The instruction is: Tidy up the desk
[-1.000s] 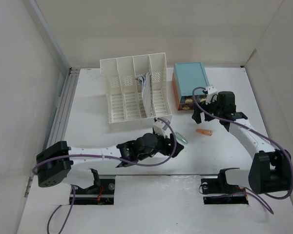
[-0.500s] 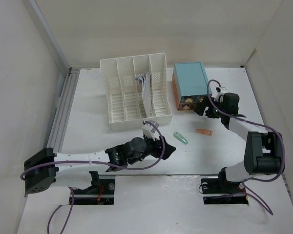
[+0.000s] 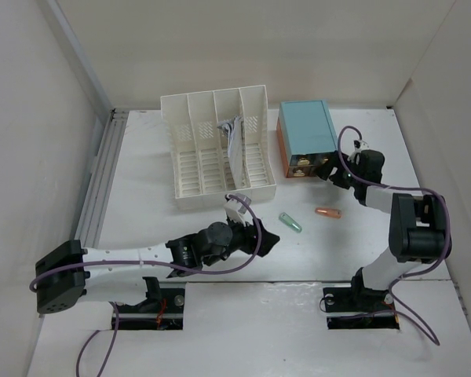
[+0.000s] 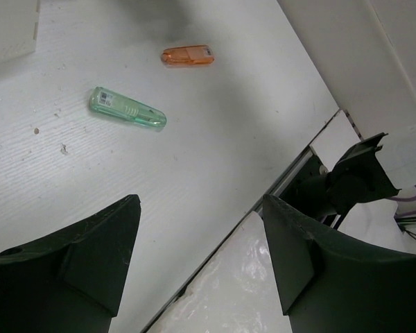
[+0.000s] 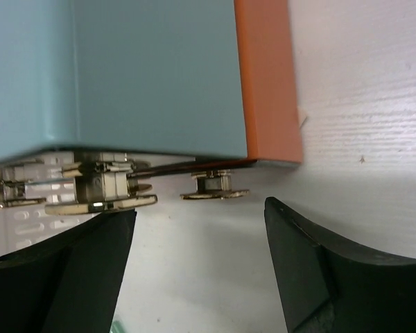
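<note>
The white desk [image 3: 141, 212] carries a green translucent stick [image 3: 290, 222] and an orange one [image 3: 327, 212], both lying flat in the middle. In the left wrist view the green stick [image 4: 127, 110] and the orange stick [image 4: 188, 55] lie ahead of the fingers. My left gripper [image 3: 268, 238] is open and empty, just left of the green stick. My right gripper [image 3: 328, 170] is open and empty at the front of the teal-topped box [image 3: 305, 131] with orange drawers [image 5: 267, 83]. Its brass knobs [image 5: 215, 187] sit just ahead of the open jaws.
A white slotted file rack [image 3: 216, 149] stands at the back centre with papers [image 3: 234, 135] in one slot. Walls close in left, right and behind. A metal rail [image 3: 102, 173] runs along the left edge. The arm bases [image 3: 353, 302] sit at the near edge.
My right gripper moved down to the box's drawer front, its arm folding in. My left gripper moved slightly left, away from the green stick.
</note>
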Action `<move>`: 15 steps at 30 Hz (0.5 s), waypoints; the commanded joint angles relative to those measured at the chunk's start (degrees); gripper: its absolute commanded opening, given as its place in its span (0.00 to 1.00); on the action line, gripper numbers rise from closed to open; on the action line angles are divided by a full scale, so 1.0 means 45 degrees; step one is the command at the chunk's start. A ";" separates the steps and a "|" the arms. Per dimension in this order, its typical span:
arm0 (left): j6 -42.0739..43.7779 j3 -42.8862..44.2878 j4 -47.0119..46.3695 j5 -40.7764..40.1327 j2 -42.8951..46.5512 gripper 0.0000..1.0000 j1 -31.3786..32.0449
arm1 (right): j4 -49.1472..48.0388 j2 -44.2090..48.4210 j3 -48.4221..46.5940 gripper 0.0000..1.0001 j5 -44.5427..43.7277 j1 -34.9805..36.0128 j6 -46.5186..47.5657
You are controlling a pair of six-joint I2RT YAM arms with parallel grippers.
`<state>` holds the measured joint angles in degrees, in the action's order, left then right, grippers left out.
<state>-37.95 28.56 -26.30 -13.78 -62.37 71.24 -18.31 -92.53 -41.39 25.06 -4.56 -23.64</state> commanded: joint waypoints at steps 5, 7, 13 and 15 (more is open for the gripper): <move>0.0055 -0.0096 -0.0072 -0.0160 0.0577 0.68 -0.0011 | -0.1713 -0.0744 -0.0567 0.80 -0.0002 -0.0101 -0.1191; 0.0055 -0.0096 0.0064 -0.0160 0.0578 0.68 -0.0011 | -0.1713 -0.0922 -0.0704 0.79 -0.0002 -0.0101 -0.1192; 0.0173 -0.0096 0.0181 -0.0160 0.0696 0.68 -0.0011 | -0.1948 -0.1311 -0.0940 0.75 -0.0119 -0.0101 -0.1485; 0.0289 0.0021 0.0317 -0.0160 0.0696 0.68 -0.0011 | -0.1948 -0.1312 -0.1056 0.71 -0.0237 -0.0101 -0.1622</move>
<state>-37.80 28.56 -24.80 -13.80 -60.88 71.24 -21.65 -98.06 -42.50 25.26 -4.84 -28.75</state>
